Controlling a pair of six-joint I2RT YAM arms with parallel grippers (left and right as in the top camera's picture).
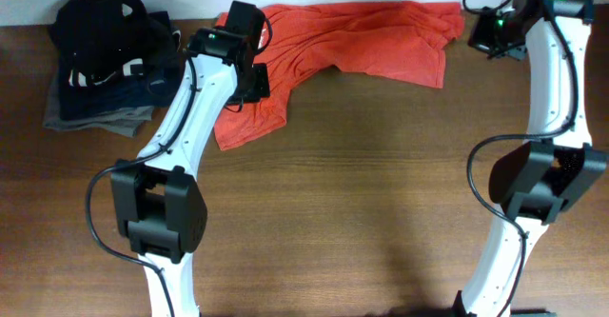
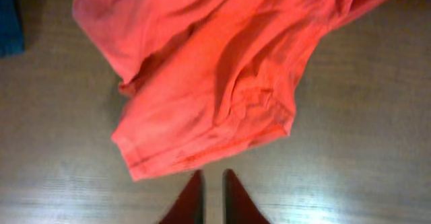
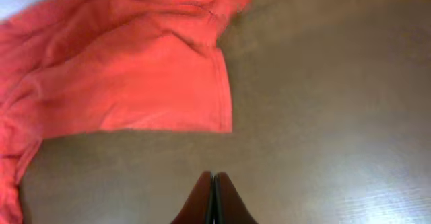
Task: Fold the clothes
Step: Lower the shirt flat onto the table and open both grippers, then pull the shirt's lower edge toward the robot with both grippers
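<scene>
- The T-shirt (image 1: pixel 362 36) is lying unfolded and rumpled along the far edge of the tabletop (image 1: pixel 362 193), stretching from under the left arm across towards the right arm.
- Its cloth is bunching in loose ridges. One lobe is trailing down towards the near side on the left, and a broader panel is spreading out to the right.
- No crease, squared edge or stacked layer is showing, so I judge the folding as not yet started. The garment is looking more dropped than laid out.
- What is left, by that reading, is nearly everything: spreading it flat, bringing the sleeves and sides in, then doubling the body over.
- The left end effector (image 2: pixel 213 197) is hanging over bare wood just short of a stitched edge of the shirt. Its fingers are drawn almost together, showing only a thin slit, and are clamping nothing.
- The right end effector (image 3: pixel 213 197) is hanging near the shirt's right-hand hemmed edge but apart from it. Its fingers are pressing fully together and gripping nothing.
- Neither one is touching the cloth in its wrist view. In the overhead view the left one is sitting above the shirt's left lobe.
- A pile of dark garments (image 1: pixel 105 69) is sitting at the far left corner, close beside the shirt's left end. Whether the two are touching I cannot tell.
- The rest of the tabletop nearer the arm bases is showing plain wood grain.
</scene>
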